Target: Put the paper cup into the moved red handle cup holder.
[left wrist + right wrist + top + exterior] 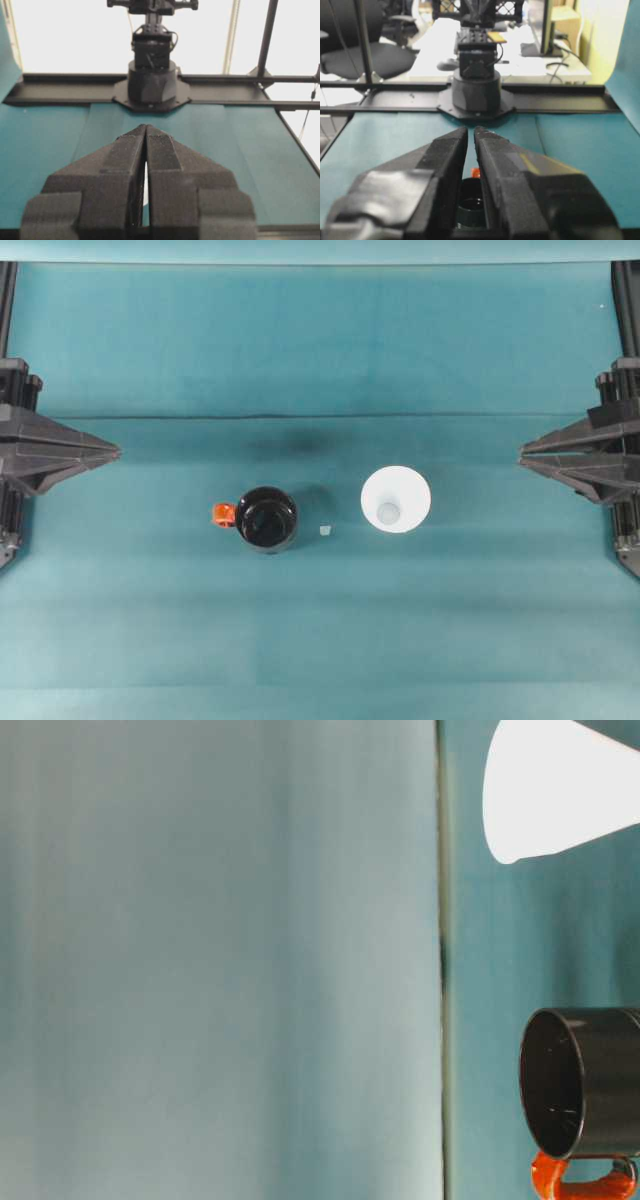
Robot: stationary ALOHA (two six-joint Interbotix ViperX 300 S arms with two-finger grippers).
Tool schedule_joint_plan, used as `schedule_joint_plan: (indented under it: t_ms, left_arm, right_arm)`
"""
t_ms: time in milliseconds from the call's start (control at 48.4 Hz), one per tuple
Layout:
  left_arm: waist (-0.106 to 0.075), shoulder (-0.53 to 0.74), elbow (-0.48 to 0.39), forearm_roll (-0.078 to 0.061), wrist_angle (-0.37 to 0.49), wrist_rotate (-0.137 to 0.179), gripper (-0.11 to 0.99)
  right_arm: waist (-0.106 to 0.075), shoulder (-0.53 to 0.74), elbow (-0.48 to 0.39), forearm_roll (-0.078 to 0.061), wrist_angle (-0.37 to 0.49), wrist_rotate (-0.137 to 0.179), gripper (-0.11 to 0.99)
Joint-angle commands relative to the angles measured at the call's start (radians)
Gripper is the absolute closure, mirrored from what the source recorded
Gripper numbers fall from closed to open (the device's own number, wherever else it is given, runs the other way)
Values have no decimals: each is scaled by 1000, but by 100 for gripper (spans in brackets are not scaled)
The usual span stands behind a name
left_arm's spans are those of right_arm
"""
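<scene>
Even overhead light, soft shadows

Beyond the left gripper [145, 131] the background is being blown out white; near fingers are being blurred.

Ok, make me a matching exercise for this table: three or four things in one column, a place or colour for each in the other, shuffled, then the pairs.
Things:
1. paper cup
2. holder
3. handle tab
4. left end effector

Descriptions:
A. glossy black, left of centre
B. far left edge, shut
C. white, right of centre
D. orange-red, sticking out to the left

Pairs: 1-C, 2-A, 3-D, 4-B
</scene>
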Motion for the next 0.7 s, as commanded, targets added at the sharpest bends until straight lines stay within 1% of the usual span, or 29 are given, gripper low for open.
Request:
schedule_joint_plan:
  t_ms: [0, 41, 83, 124, 207, 269, 289, 372, 434, 455, 475, 537, 599, 682]
  left_arm:
    - [0, 31, -48, 9, 71, -18, 85]
    - [0, 46, -71, 11, 124, -26, 85]
    - [0, 60, -97, 11, 184, -31, 85]
    - [0, 74, -121, 11, 238, -32, 85]
    - [0, 94, -166, 11, 327, -26, 85]
    - [0, 100, -181, 11, 359, -25, 85]
    - [0, 101, -184, 11, 370, -26, 85]
    - [0, 112, -189, 11, 402, -37, 85]
    - [-5, 126, -190, 11, 430, -41, 85]
    - [-6, 132, -192, 11, 440, -44, 85]
    - [-8, 138, -192, 11, 451, -48, 85]
    - [-9, 163, -196, 11, 489, -67, 85]
    - [-9, 201, -207, 11, 554, -92, 85]
    - [-17, 249, -219, 11, 618, -114, 85]
  right_arm:
    - [-3, 15, -8, 8, -5, 5, 88]
    - [-3, 15, -8, 17, 12, 8, 87]
    - [-5, 15, -8, 23, 38, 15, 86]
    - [-5, 15, -9, 26, 71, 25, 91]
    - [-5, 12, -17, 25, 133, 44, 96]
    - [-5, 9, -21, 25, 176, 60, 97]
    - [-6, 8, -23, 26, 196, 69, 98]
    - [-9, 6, -25, 25, 249, 92, 98]
    - [-9, 6, -25, 26, 279, 107, 98]
    - [-11, 8, -25, 25, 288, 112, 98]
    - [-11, 8, -25, 26, 295, 115, 98]
    - [-11, 8, -26, 25, 318, 126, 98]
    - [-11, 8, -26, 25, 334, 132, 98]
    - [-14, 9, -26, 25, 368, 138, 98]
